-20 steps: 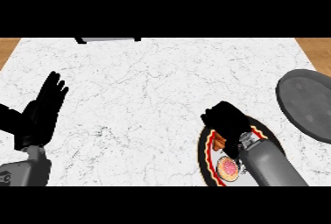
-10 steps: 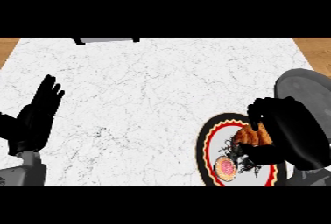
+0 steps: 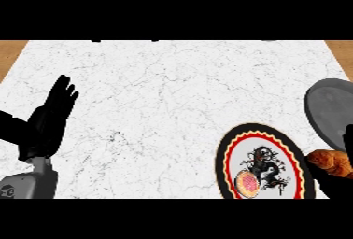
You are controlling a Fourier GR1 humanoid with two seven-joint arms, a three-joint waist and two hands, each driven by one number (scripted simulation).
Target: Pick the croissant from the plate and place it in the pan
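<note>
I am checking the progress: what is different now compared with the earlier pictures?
The right hand has lifted the croissant off the plate and carried it right, toward the pan. The left hand rests open at the left as before; plate and pan have not moved.

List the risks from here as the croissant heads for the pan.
1. The croissant sits at the view's right edge, off the plate, with the right hand mostly out of view, so the hold cannot be checked; it might slip.
2. Only part of the pan shows, so the croissant might land on its rim or on the counter.
</note>
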